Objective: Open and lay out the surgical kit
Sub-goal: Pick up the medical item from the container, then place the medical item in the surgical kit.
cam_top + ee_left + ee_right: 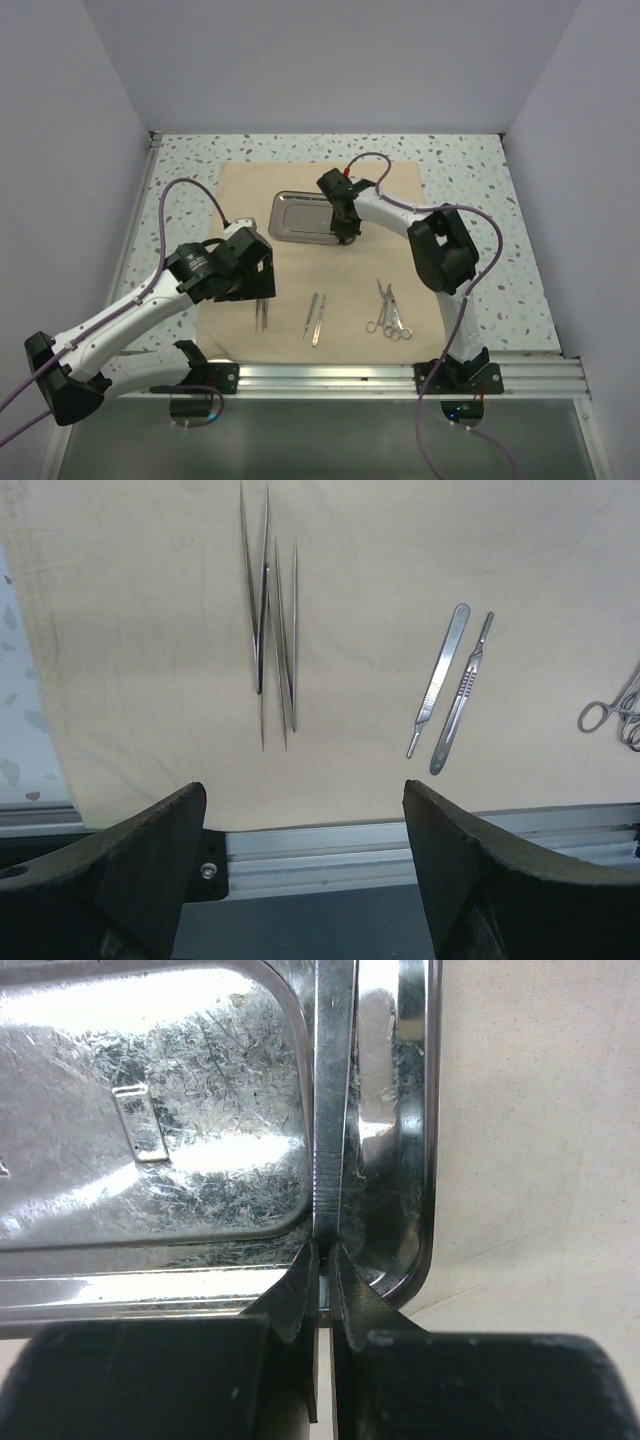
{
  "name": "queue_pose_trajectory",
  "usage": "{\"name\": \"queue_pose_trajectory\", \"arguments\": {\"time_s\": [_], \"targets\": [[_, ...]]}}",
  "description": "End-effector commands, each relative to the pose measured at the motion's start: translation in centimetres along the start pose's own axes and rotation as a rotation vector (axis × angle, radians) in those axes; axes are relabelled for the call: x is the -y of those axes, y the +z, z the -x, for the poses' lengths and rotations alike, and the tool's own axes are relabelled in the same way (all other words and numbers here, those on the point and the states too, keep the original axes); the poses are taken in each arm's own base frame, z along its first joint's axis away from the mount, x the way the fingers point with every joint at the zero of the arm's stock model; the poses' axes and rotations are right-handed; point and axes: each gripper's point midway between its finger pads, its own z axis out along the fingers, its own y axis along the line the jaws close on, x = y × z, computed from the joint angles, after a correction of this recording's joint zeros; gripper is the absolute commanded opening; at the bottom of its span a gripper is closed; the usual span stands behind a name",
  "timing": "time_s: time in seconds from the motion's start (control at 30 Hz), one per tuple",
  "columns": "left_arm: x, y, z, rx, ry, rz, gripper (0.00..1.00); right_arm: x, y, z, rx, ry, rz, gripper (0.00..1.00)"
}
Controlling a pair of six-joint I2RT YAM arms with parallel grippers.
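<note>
You're looking at plain pale walls on three sides: back wall (330, 60), left wall (50, 150), right wall (600, 150). The table (470, 160) is white with grey speckles, with a metal strip (138, 200) down its left edge. An aluminium rail (340, 378) crosses the near edge, with a dull grey surface (330, 440) below it. Light is soft and even.

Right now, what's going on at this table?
The cloth is spread flat; tweezers, two scalpel handles and ring-handled scissors lie in a row near its front edge. The right gripper is shut on a thin steel tool at the right end of the tray. The left gripper hangs open near the tweezers, holding nothing.
</note>
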Motion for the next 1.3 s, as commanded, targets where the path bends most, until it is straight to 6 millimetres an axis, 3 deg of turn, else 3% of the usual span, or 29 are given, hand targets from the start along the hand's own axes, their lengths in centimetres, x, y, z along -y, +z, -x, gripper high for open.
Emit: {"name": "queue_pose_trajectory", "arguments": {"time_s": [0.0,0.13,0.23,0.37,0.53,0.6,0.67,0.8,0.9,0.97,1.17,1.27], "targets": [[-0.1,-1.2,1.2,0.035,0.014,0.002,0.84,1.1,2.2,-3.4,-0.095,-0.003,-0.046,0.0],[0.1,-1.5,1.9,0.042,0.015,0.004,0.91,0.1,0.6,-1.9,-0.068,-0.005,-0.011,0.0],[0.1,-2.1,2.9,0.062,0.023,0.022,0.94,-1.1,-1.7,-0.4,-0.045,-0.007,0.041,0.0],[0.2,-3.3,4.7,0.103,0.036,0.025,1.0,-2.8,-6.0,1.5,0.002,-0.014,0.117,0.0],[0.0,-3.8,6.5,0.145,0.09,0.021,1.0,-4.4,-12.5,0.9,0.052,-0.007,0.195,0.0],[-0.1,-4.2,7.3,0.168,0.13,0.009,1.0,-5.0,-14.3,-0.7,0.055,0.004,0.21,0.0],[-0.3,-4.3,8.1,0.189,0.143,0.001,1.0,-4.4,-16.2,-2.2,0.066,0.021,0.201,0.0],[-1.5,-4.4,9.1,0.199,0.189,0.021,1.0,-5.2,-19.2,-7.7,0.037,0.076,0.249,0.0],[-1.9,-4.5,9.7,0.216,0.184,0.016,1.0,-5.2,-20.3,-11.8,0.011,0.09,0.255,0.0],[-1.7,-4.6,9.9,0.223,0.173,0.008,1.0,-4.9,-20.3,-15.2,-0.009,0.06,0.241,0.0],[-1.4,-4.7,9.2,0.217,0.132,-0.035,1.0,-4.9,-19.0,-21.7,-0.052,0.077,0.208,0.0],[-1.6,-5.1,8.9,0.222,0.134,-0.049,1.0,-4.4,-17.6,-22.8,-0.045,0.11,0.167,0.0]]}}
